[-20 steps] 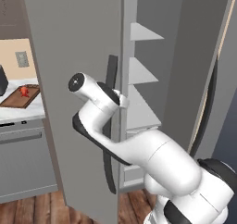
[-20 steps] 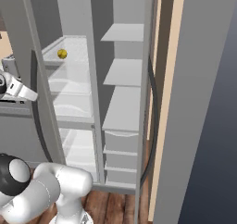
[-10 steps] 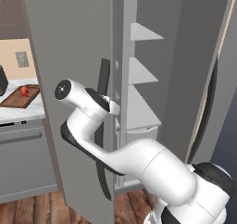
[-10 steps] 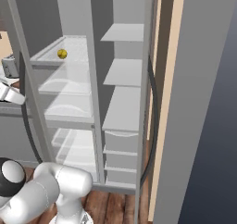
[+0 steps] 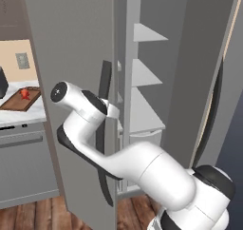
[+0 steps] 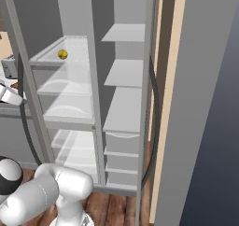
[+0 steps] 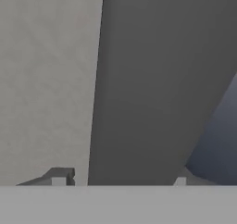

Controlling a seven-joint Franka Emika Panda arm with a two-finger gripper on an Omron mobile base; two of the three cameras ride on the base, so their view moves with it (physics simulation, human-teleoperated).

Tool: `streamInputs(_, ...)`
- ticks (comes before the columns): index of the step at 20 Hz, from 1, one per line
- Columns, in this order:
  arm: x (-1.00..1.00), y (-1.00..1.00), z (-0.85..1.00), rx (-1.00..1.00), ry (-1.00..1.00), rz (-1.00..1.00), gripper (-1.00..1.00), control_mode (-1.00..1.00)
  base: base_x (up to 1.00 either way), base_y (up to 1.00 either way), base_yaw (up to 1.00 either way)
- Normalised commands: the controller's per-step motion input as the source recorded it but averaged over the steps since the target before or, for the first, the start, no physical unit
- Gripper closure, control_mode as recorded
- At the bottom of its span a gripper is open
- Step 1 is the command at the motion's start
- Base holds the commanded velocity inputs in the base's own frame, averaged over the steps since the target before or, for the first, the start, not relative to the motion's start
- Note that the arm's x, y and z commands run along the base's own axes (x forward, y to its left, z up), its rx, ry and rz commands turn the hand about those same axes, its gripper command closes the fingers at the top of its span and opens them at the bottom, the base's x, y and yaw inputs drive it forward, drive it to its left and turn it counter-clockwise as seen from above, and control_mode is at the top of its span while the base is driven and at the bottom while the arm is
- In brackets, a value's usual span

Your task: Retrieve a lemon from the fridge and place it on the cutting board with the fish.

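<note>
where visible, fish (image 5: 24, 94) upright on cutting board (image 5: 19, 102).

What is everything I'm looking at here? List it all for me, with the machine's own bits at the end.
fridge: one, grey, doors open, shelves and drawers inside.
door handles: two, dark, long, on the left and right doors.
lemon: one, yellow, on the upper left shelf in the fridge.
cutting board: one, brown wood, on the counter left of the fridge.
fish: one, red-orange, upright on the cutting board.
counter: one, pale top, grey front below.
floor: brown wood planks.
arm: one, white with dark joints, reaching to the left door.
gripper: one, dark tips apart, open, facing the grey door.
</note>
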Motion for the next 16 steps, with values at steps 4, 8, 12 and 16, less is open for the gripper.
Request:
streamInputs(4, -0.02, 0.04, -0.04, 0.0, 0.0, 0.0, -1.0, -1.0, 0.0, 0.0, 0.0)
streamInputs(8, -0.22, 0.19, -0.09, 0.0, 0.01, 0.0, -1.0, -1.0, 0.0, 0.0, 0.0)
streamInputs(12, -0.5, 0.03, -0.03, 0.0, 0.0, 0.0, -1.0, -1.0, 0.0, 0.0, 0.0)
streamInputs(16, -0.71, -0.01, 0.0, 0.0, 0.0, 0.0, -1.0, -1.0, 0.0, 0.0, 0.0)
